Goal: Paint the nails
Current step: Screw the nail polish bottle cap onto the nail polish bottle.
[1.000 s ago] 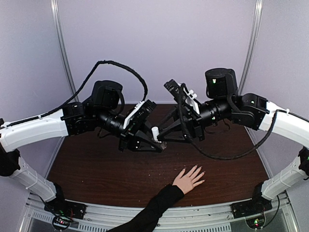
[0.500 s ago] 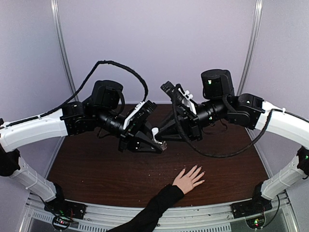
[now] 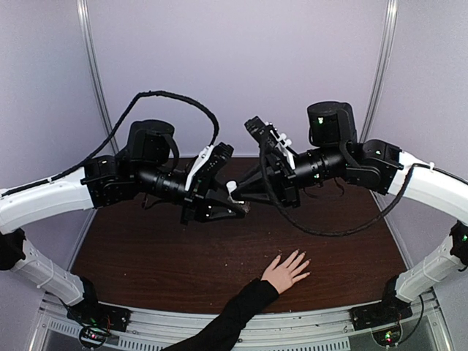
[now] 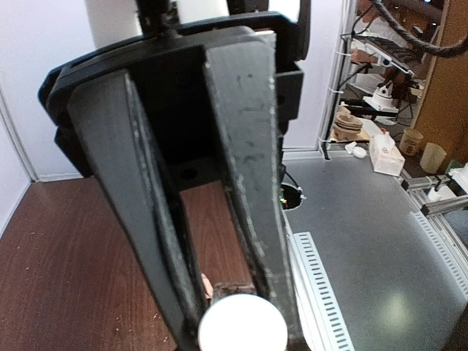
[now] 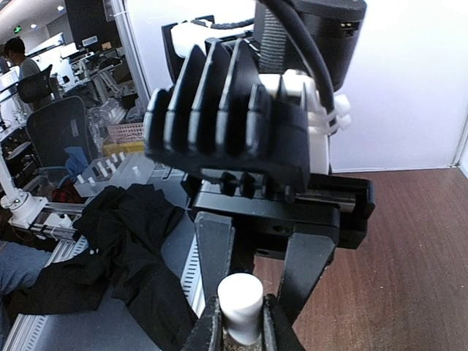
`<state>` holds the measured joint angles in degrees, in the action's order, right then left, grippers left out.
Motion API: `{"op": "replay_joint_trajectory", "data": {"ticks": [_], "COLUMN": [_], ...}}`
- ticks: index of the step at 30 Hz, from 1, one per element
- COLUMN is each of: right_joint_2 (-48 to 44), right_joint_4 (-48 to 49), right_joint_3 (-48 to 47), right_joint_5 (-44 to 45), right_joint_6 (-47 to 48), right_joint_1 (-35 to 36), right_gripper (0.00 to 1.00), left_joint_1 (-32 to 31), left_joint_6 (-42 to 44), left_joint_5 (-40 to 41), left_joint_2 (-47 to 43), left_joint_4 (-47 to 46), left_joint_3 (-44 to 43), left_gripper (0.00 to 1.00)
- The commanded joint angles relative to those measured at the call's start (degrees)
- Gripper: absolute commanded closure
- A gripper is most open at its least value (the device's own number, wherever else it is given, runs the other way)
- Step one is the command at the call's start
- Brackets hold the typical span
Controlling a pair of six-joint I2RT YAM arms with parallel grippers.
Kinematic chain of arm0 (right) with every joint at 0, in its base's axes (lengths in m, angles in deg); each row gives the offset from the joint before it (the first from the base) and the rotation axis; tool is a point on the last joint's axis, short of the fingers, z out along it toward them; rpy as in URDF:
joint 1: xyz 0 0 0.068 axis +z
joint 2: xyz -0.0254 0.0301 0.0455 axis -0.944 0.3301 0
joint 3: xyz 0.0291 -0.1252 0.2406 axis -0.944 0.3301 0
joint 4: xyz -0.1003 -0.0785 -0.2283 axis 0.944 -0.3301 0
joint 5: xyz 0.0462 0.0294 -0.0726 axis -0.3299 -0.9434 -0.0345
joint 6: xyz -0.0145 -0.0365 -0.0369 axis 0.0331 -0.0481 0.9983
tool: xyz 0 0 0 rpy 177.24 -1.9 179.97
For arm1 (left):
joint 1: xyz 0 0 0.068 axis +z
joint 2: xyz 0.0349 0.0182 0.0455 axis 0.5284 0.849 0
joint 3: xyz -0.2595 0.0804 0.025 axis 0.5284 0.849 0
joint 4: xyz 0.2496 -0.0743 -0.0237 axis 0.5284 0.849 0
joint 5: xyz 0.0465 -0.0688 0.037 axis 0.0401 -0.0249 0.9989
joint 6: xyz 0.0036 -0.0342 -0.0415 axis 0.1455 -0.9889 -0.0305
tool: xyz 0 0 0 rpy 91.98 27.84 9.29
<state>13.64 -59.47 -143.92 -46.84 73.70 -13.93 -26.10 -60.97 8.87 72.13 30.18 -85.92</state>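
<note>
Well clear of nails (image 3: 300,256), left tool (image 3: 244,209).

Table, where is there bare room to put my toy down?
The widest bare patch of table lies near-left, between the left arm and the black sleeve. A smaller strip sits right of the hand. Above the middle it is crowded: the left gripper and right gripper meet at a white-capped bottle.

High overhead view from behind; close opposed wrist views, white cap (image 4: 243,323) (image 5: 240,297) shared.
</note>
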Motion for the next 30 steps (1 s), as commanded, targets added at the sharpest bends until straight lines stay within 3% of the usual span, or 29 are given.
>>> {"op": "replay_joint_trajectory", "data": {"ticks": [1,12,22,23,26,30], "right_joint_2": [-0.89,-1.7,-2.89,-3.23,-4.45,-6.91], "right_joint_4": [-5.41,-4.68,-2.66,-2.68,-2.42,-1.89], "right_joint_3": [-0.79,1.14,3.62,3.64,4.03,5.13], "right_joint_5": [6.61,24.42,36.53,36.11,33.14,27.96], "right_joint_6": [-0.77,-1.72,-5.29,-5.01,-4.71,-3.61], "right_joint_1": [0.27,0.25,0.33,0.33,0.26,-0.23], "right_gripper": [0.97,1.0,1.0,0.98,0.69,0.59], "left_joint_1": [1.91,1.81,1.81,1.77,1.83,1.99], "left_joint_6": [-2.61,-6.58,-9.3,-9.12,-7.9,-4.25], "left_joint_5": [13.44,32.61,37.02,37.1,35.15,22.72], "left_joint_2": [-2.5,-0.92,3.33,3.38,2.79,0.76], "left_joint_4": [-6.4,-5.98,-4.66,-4.34,-3.82,-4.3], "left_joint_3": [-0.28,-2.02,-4.9,-5.0,-4.49,-2.46], "left_gripper": [1.0,1.0,1.0,1.0,1.0,1.0]}}
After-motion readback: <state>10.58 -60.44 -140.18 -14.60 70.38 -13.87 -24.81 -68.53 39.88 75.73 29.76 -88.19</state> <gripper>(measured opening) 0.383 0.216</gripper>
